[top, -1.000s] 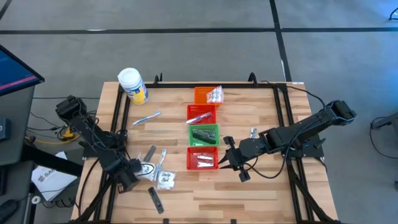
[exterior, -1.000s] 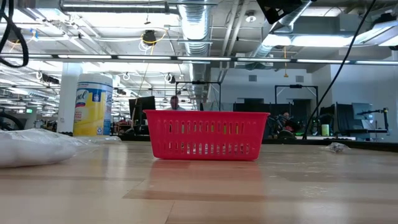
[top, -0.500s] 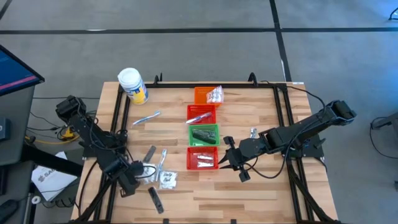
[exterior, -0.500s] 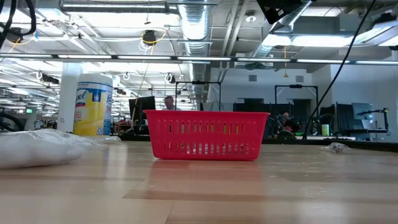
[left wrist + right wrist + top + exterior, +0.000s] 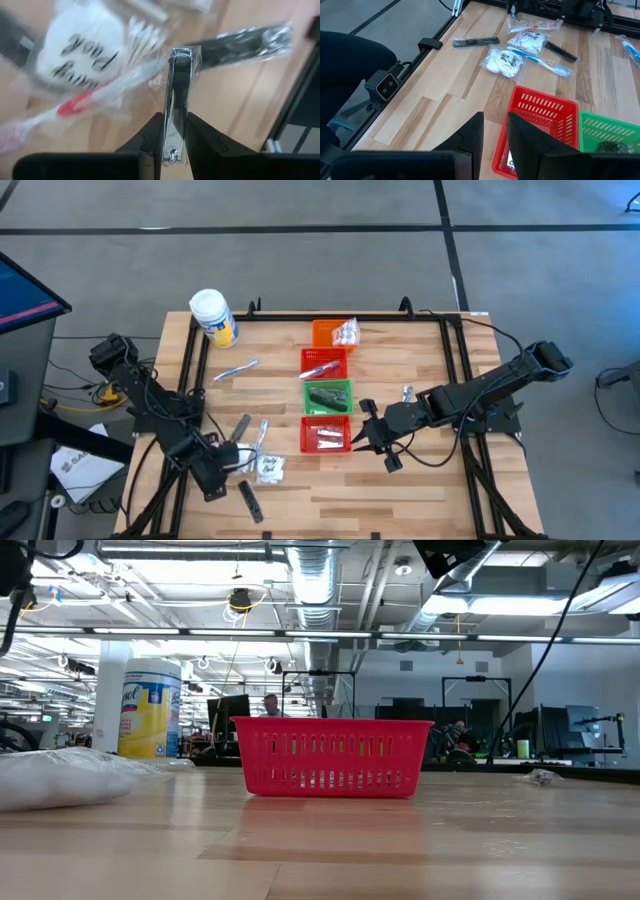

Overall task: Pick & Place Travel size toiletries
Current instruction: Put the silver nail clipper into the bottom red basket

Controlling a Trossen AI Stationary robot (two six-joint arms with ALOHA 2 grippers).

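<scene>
My left gripper [image 5: 173,145] [image 5: 222,470] is at the table's near left, shut on a silvery nail clipper in a clear wrapper [image 5: 176,95]. Under it lie a sachet with white contents and dark print [image 5: 82,50], a red-and-white toothbrush [image 5: 75,107] and a dark flat strip [image 5: 240,42]. This pile [image 5: 520,50] [image 5: 262,465] rests flat on the wood. My right gripper [image 5: 494,125] [image 5: 366,438] hangs just right of the nearest red basket [image 5: 326,434], narrowly open with nothing between its fingers. My left gripper pinches the wrapped nail clipper near its one end [image 5: 173,137] between the two fingers. They come steeply from above and lie along it. The clipper sticks out past the fingertips toward the table and looks raised off the pile.
Orange [image 5: 330,332], red [image 5: 324,363], green [image 5: 328,396] and red baskets form a row down the table's middle. A white jar with a yellow label [image 5: 213,317] stands at the far left, a toothbrush [image 5: 237,368] nearby. A small packet [image 5: 408,393] lies at the right.
My left gripper has risen and drawn toward the table's near edge, tipping steeper downward, still shut on the wrapped clipper. The sachets in the pile have shifted a little. My right arm has kept still.
</scene>
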